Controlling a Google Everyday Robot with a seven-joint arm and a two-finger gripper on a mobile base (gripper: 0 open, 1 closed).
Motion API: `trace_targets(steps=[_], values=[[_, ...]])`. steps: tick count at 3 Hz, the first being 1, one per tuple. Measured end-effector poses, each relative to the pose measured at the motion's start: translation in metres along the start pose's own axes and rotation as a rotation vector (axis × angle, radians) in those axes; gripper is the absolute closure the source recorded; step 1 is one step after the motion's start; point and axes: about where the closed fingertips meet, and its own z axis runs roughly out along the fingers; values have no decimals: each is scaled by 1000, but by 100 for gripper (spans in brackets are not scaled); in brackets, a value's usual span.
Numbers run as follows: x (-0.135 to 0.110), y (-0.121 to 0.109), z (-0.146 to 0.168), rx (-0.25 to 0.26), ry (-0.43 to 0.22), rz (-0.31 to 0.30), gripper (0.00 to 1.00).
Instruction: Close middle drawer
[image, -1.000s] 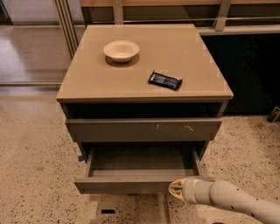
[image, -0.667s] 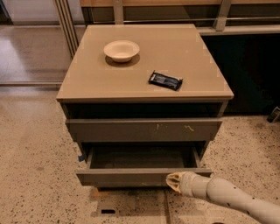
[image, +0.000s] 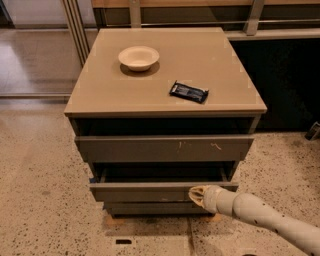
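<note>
A low grey-brown cabinet (image: 165, 95) stands on a speckled floor (image: 40, 200). On its top, toward the left, sits a pale bowl (image: 138, 57); to the right of it lies a dark packet (image: 188, 92), well apart from the bowl. Below, the top drawer (image: 165, 148) with pale scratches juts out a little. Under it the middle drawer (image: 145, 191) is partly open, a dark gap showing above its plain front. The gripper (image: 196, 195) touches the right part of that front; it is closed. Its pale arm (image: 260, 212) reaches in from the lower right.
</note>
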Motion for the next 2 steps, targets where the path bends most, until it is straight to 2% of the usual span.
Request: trace_targets(steps=[2], values=[[4, -44, 29, 2, 55, -2, 100]])
